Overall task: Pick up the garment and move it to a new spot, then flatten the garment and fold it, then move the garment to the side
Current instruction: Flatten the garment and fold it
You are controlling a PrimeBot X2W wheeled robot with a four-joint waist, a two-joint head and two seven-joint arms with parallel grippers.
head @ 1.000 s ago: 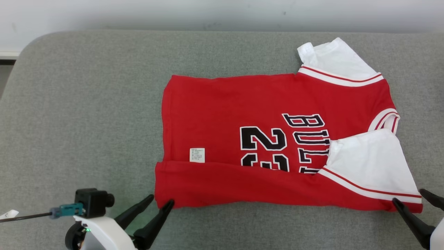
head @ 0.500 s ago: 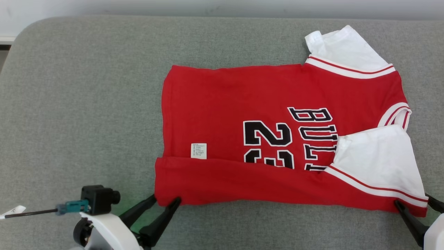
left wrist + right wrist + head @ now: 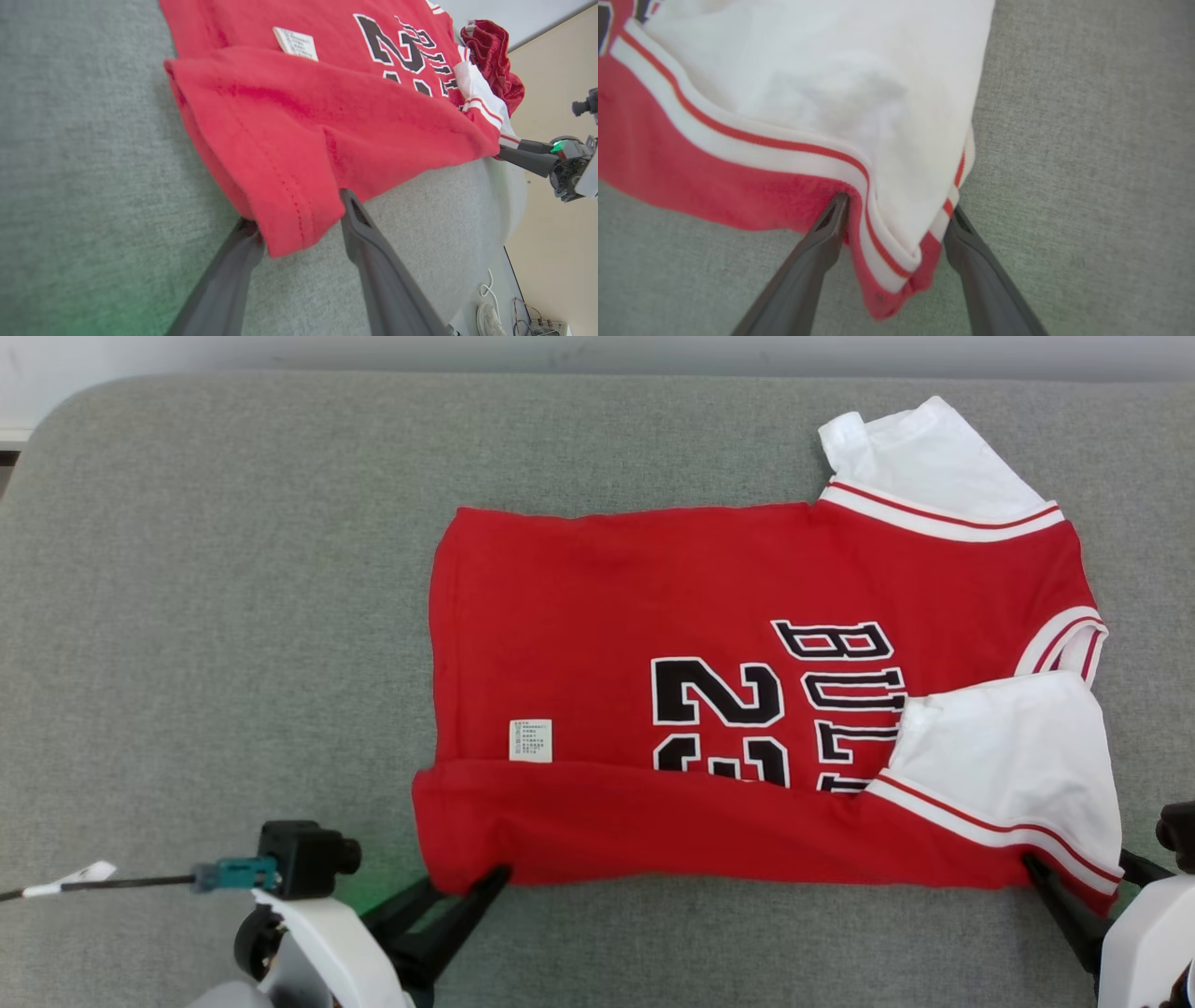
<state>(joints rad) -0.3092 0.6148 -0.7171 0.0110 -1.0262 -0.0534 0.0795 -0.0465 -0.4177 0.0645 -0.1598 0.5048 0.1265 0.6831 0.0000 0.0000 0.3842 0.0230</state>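
You have two hands and one red jersey (image 3: 653, 588), which lies on the desk (image 3: 233, 616) with its near edge folded over. At 7 o'clock the left hand (image 3: 467, 877) is released, straddling the hem corner. At 5 o'clock the right hand (image 3: 1075, 863) is released, straddling the sleeve corner. Bare desk spreads toward 9 o'clock. You can read "23" (image 3: 714, 695) and "BUL" (image 3: 831, 644). The print on the care label (image 3: 529, 740) is too small to read.

The shirt (image 3: 597, 607) lies on the table (image 3: 215, 616), with the left gripper (image 3: 467, 879) straddling its near left corner and the right gripper (image 3: 1074, 861) its near right corner.
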